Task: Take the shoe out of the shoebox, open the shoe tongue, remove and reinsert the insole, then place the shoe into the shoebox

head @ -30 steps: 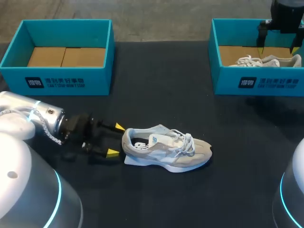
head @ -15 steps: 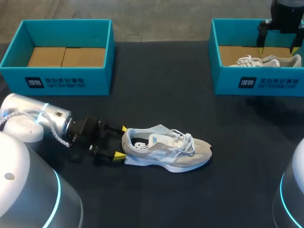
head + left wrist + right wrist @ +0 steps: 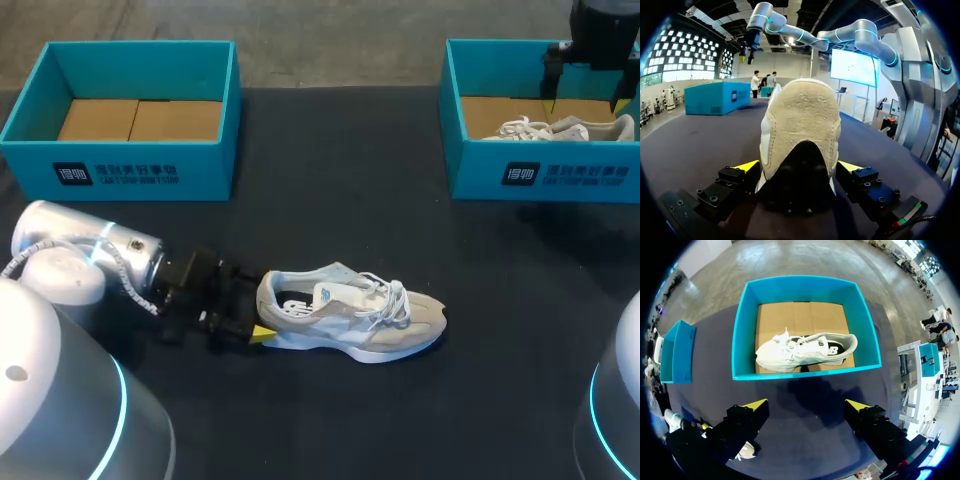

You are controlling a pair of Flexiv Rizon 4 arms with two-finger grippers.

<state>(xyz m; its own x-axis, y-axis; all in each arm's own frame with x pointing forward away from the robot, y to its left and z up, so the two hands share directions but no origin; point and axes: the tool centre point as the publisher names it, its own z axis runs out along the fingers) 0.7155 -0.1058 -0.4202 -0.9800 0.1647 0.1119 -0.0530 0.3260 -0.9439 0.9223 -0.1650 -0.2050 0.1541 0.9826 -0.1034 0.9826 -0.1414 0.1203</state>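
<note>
Your landmark is the beige and white lace-up sneaker (image 3: pixel 350 315), which stands on its sole on the black tabletop (image 3: pixel 330 200), outside both boxes. Its heel faces your left arm and its toe points away from it.

Your left claw (image 3: pixel 260 303) is at that heel. One yellow fingertip (image 3: pixel 263 335) shows low against the near side of the heel; the other is hidden behind the shoe. In the left wrist view, the sneaker's suede heel (image 3: pixel 800 130) sits between the fingers of the left claw (image 3: pixel 799 167), with a yellow tip close on either side. The claw looks released and spread wide around the heel. You cannot see from here whether the tips are pressing the shoe.

Well beyond the sneaker's toe end, at the far corner of the tabletop, is a teal cardboard shoebox (image 3: pixel 500 175). In it, a second, white sneaker (image 3: pixel 555 128) lies on the brown cardboard floor. Your right claw (image 3: pixel 585 100) hangs above that box. In the right wrist view, the right claw (image 3: pixel 806 405) is released, with its fingers far apart and nothing between them. The teal shoebox (image 3: pixel 805 372) and white sneaker (image 3: pixel 805 351) lie ahead of it.

Beyond the sneaker's heel end, on the far side, is another open teal shoebox (image 3: pixel 130 170). Only its brown cardboard floor shows inside.
</note>
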